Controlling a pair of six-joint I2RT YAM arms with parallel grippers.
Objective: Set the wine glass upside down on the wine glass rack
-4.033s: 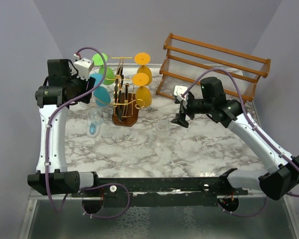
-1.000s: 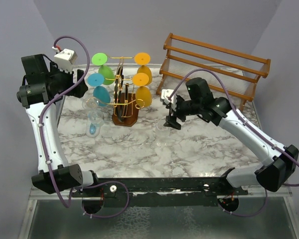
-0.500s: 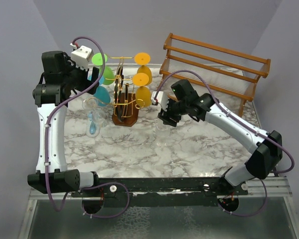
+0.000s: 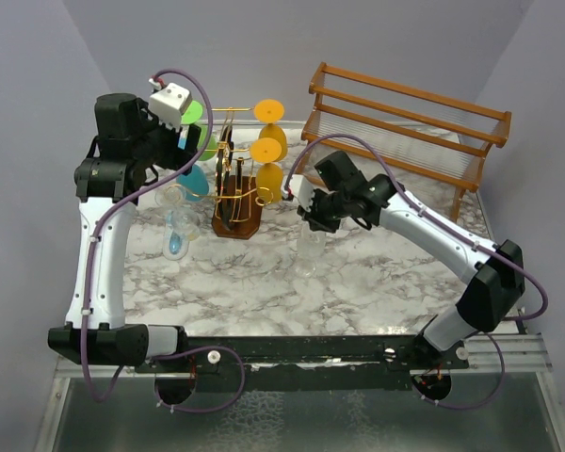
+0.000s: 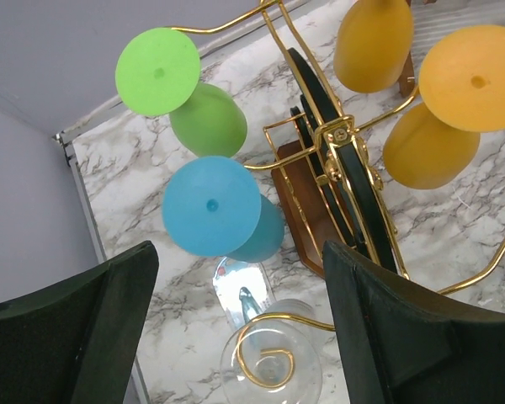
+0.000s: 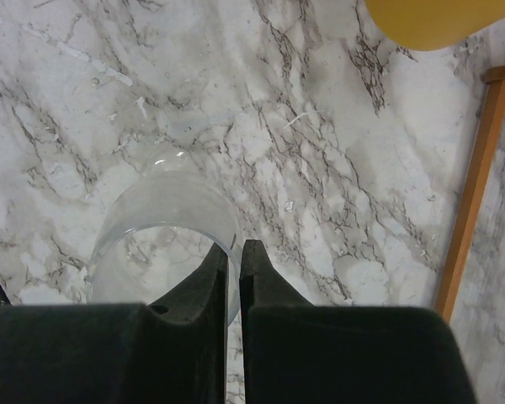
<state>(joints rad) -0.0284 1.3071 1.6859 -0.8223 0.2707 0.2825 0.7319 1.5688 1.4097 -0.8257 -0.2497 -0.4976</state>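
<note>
Right tool (image 6: 233, 248) moved left, pinching wine glass (image 6: 141, 240)

Wine glass rack (image 4: 235, 193): stands on the bench (image 4: 264, 282), centre-back.
Hung glasses (image 5: 210, 206): three on the rack's left side, two on its right.
Wine glass (image 4: 307, 250): upright on the bench — right of the rack, nearer the arm bases, apart from it.
Second glass (image 4: 176, 226): hung on the rack's front-left hook.
Slatted rack (image 4: 405, 122): back right, behind the wine glass.
Right claw (image 6: 233, 248): directly over the wine glass, at its rim.
Left claw (image 5: 240, 248): above the rack's left side — clear of it.
</note>
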